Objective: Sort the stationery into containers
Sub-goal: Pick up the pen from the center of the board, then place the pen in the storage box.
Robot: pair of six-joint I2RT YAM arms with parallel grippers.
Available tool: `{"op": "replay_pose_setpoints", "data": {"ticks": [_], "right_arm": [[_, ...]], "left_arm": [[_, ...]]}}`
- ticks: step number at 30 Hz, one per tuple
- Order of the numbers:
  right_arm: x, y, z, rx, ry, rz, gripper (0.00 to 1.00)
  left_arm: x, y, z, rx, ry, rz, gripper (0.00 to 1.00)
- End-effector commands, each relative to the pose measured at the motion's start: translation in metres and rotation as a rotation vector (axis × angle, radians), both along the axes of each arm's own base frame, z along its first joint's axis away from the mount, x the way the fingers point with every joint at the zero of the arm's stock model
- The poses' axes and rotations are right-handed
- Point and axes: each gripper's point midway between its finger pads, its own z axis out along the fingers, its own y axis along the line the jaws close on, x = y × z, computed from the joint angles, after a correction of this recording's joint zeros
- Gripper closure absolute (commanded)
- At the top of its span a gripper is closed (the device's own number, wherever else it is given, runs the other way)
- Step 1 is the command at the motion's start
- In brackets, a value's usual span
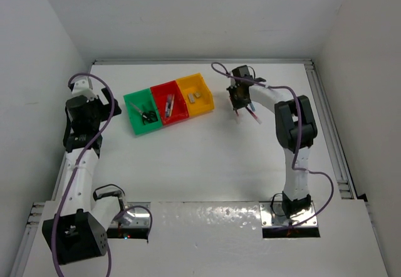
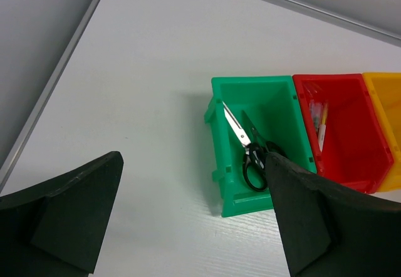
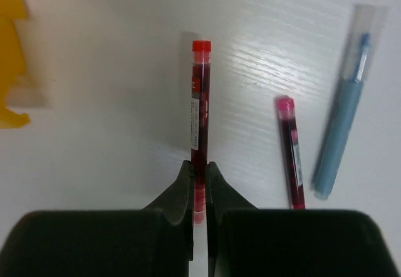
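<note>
Stationery here is slim, glossy plastic on a matte white table: the right gripper has its black jaws pinched shut on the lower end of a translucent red pen, while a shorter red pen and a capped pale blue pen lie just beside it with bare tabletop around them. The left gripper hangs with its dark wedge-shaped fingers spread wide, holding nothing, over open table near the green bin, where black-handled scissors lie. The red bin and yellow bin adjoin it in a row.
</note>
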Motion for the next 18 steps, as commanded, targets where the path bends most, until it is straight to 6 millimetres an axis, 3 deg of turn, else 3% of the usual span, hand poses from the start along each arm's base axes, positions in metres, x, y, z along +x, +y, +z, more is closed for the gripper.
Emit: {"op": "replay_pose_setpoints", "data": {"ticks": [1, 3, 4, 6, 7, 8, 9, 10, 11, 12, 13, 14, 18], "right_arm": [[0.037, 0.031, 0.116, 0.248, -0.287, -0.206, 1.00], [0.049, 0.050, 0.155, 0.381, -0.412, -0.277, 1.00], [0.043, 0.077, 0.181, 0.471, -0.466, -0.299, 1.00], [0.046, 0.117, 0.212, 0.563, -0.572, -0.258, 1.00], [0.048, 0.133, 0.209, 0.571, -0.575, -0.268, 1.00], [0.038, 0.166, 0.209, 0.599, -0.556, -0.237, 1.00], [0.041, 0.187, 0.230, 0.654, -0.569, -0.230, 1.00], [0.035, 0.219, 0.210, 0.694, -0.505, -0.224, 1.00], [0.040, 0.238, 0.226, 0.750, -0.520, -0.208, 1.00], [0.039, 0.254, 0.224, 0.788, -0.495, -0.211, 1.00], [0.038, 0.274, 0.201, 0.786, -0.452, -0.199, 1.00], [0.041, 0.285, 0.210, 0.814, -0.461, -0.194, 1.00], [0.043, 0.303, 0.182, 0.868, -0.434, -0.268, 1.00]], "left_arm": [[-0.001, 0.002, 0.014, 0.021, -0.066, 0.007, 0.05], [-0.004, 0.002, 0.013, 0.008, -0.072, 0.022, 0.05], [-0.005, 0.002, 0.013, 0.003, -0.076, 0.028, 0.05], [-0.009, 0.006, 0.010, -0.010, -0.082, 0.066, 0.05], [-0.010, 0.005, 0.010, -0.015, -0.084, 0.068, 0.05], [-0.012, 0.003, 0.011, -0.016, -0.091, 0.065, 0.05], [-0.015, 0.003, 0.009, -0.014, -0.087, 0.065, 0.05], [-0.017, 0.003, 0.006, -0.011, -0.077, 0.070, 0.05], [-0.019, 0.004, 0.005, -0.009, -0.075, 0.073, 0.05], [-0.019, 0.004, 0.003, -0.010, -0.071, 0.075, 0.05], [-0.020, 0.005, 0.002, -0.005, -0.064, 0.085, 0.05], [-0.021, 0.006, 0.001, -0.004, -0.063, 0.088, 0.05], [-0.022, 0.004, 0.003, 0.007, -0.081, 0.082, 0.05]]}}
